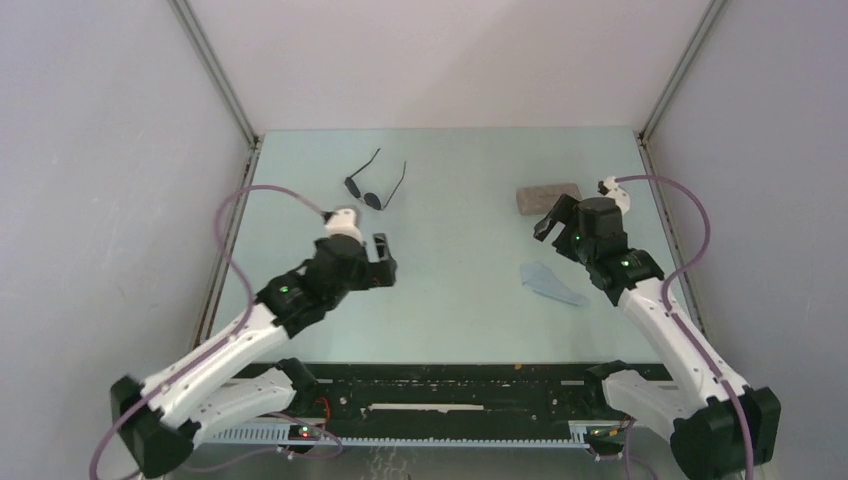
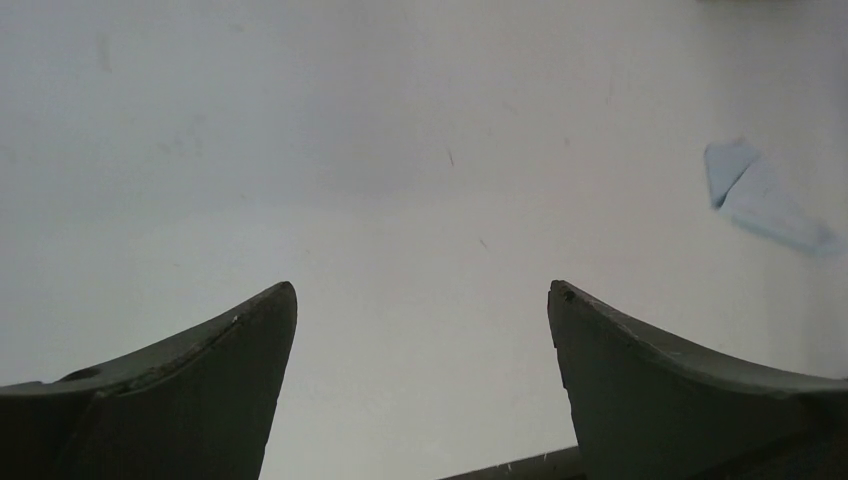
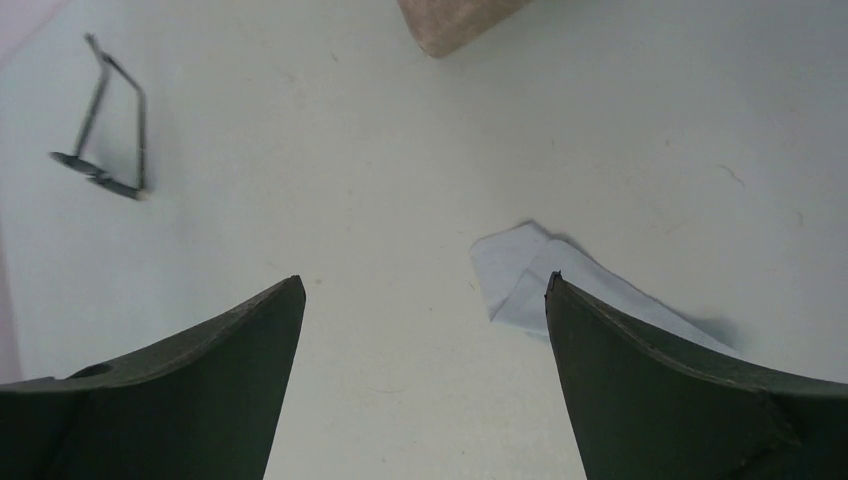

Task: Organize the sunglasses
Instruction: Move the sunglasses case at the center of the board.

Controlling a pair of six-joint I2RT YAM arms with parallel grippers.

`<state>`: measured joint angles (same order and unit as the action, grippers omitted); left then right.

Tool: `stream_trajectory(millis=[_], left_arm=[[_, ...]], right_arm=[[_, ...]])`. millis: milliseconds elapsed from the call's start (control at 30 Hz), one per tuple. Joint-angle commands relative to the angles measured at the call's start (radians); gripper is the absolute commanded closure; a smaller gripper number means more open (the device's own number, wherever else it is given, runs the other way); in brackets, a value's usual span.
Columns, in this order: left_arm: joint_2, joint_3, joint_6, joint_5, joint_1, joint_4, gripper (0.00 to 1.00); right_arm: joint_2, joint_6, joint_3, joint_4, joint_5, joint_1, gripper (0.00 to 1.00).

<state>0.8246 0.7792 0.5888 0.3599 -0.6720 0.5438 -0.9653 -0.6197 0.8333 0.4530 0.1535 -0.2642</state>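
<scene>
- case (image 3: 455,22): the right wrist view shows one corner only, the rest is cut off by the top edge.
- cloth (image 3: 525,280): its near end is hidden behind one finger (image 3: 690,400) of the right gripper (image 3: 422,285).
- sunglasses (image 1: 372,185): too small in the top view to tell hinge detail.
- case vs right gripper in the top view: touching or apart, can't tell.

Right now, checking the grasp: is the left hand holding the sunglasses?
No, the left hand is open and empty; the sunglasses lie apart, beyond it.
</scene>
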Motion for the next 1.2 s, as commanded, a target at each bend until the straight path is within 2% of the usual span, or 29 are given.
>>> stream_trajectory(millis=[0,100,200,300,500,600,700,833,1167], left_arm=[[0.154,0.022,0.091,0.083,-0.141,-0.062,0.00],[0.239,0.055,0.156,0.047,-0.174,-0.091,0.00],[0.296,0.113,0.193,0.061,-0.185,-0.034,0.00],[0.318,0.148,0.169,0.088,-0.186,0.017,0.00],[0.182,0.088,0.113,0.197,-0.193,-0.017,0.00],[0.093,0.081,0.149,0.273,-0.192,0.023,0.00],[0.014,0.046,0.153,0.274,-0.192,0.008,0.00],[-0.052,-0.002,0.165,0.269,-0.192,-0.006,0.00],[-0.070,0.001,0.149,0.262,-0.192,0.027,0.00]], right_arm=[[-0.121,-0.070,0.015,0.047,0.166,-0.048,0.02],[-0.255,-0.103,0.073,0.064,0.207,-0.037,0.02],[-0.404,-0.129,0.203,0.105,0.213,0.001,0.01],[-0.578,-0.188,0.365,0.163,0.171,0.079,0.00],[-0.974,-0.318,0.822,0.460,0.153,0.143,0.00],[-1.131,-0.386,1.017,0.599,0.136,0.151,0.00],[-1.195,-0.432,1.087,0.640,0.114,0.155,0.00],[-1.211,-0.486,1.091,0.614,0.111,0.157,0.00],[-1.249,-0.532,1.120,0.596,0.094,0.162,0.00]])
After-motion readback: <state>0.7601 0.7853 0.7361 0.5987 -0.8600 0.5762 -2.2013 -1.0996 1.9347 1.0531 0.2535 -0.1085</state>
